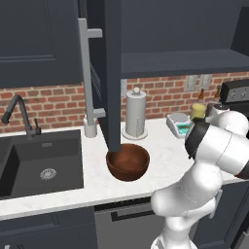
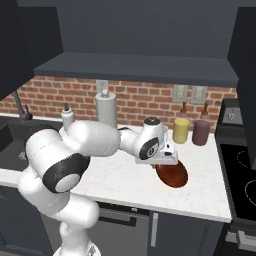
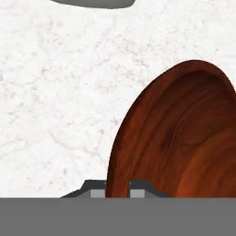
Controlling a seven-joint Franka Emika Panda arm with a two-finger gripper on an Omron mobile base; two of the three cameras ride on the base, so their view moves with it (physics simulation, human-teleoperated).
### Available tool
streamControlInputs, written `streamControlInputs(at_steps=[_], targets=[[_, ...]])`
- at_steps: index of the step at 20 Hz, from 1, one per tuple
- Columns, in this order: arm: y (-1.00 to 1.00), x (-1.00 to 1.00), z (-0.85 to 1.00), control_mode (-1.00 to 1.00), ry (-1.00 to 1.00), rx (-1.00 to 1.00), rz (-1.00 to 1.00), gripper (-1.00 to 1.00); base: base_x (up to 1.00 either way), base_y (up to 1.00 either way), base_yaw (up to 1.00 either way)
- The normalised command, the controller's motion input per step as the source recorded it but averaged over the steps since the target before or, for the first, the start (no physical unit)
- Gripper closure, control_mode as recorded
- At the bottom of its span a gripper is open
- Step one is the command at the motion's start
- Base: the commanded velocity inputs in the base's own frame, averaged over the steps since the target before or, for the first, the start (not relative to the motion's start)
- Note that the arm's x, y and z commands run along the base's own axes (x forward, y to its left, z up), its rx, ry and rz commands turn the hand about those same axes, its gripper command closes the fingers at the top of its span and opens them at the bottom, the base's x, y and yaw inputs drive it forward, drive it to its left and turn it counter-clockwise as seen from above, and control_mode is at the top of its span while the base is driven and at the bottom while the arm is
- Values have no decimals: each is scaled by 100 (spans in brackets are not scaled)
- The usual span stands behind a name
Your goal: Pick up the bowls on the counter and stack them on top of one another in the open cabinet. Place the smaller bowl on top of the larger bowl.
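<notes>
The worktop (image 1: 160, 146) is white speckled stone with a fair bit of bare surface in front of the brick wall, running from the dark sink (image 1: 41, 165) on the left over to the stove (image 2: 240, 185) on the right. Above it the open cabinet (image 1: 180, 61) has its dark door (image 1: 113, 73) swung out, edge-on and hanging right over the far rim of the larger bowl (image 1: 128, 162), with the long grey bar handle (image 1: 87, 73) beside it. That door cuts down the room above the bowl.

The white arm reaches across the worktop in the right base view, with the claw (image 2: 161, 161) down low at the smaller bowl's left rim. In the hand view, the reddish wood rim of the bowl (image 3: 184, 138) runs up between the two fingertips (image 3: 140, 186), so the claw looks to be straddling the rim, slightly parted. Can't tell if it's actually pinching it.

Clutter is mostly at the back: a paper towel holder (image 1: 135, 114), a kitchen scale (image 1: 179, 124), a yellow jar (image 2: 181, 130) and a maroon jar (image 2: 201, 132) just beside each other near the stove, and a small white bottle (image 2: 68, 118).
</notes>
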Motion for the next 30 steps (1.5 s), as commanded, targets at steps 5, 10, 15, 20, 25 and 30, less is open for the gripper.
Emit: streamControlInputs(at_steps=[5,10,15,20,25,30], targets=[[47,-68,90,-100,-34,0,0,100,0,0,0],[93,-66,94,-100,-35,-1,0,100,0,0,0],[100,-63,96,-100,-23,-5,0,100,0,0,0],[100,-56,99,-100,-9,-13,2,100,0,0,0],[100,-44,100,-100,0,-17,3,100,0,0,0],[96,-18,56,-100,13,-16,1,100,0,0,0]])
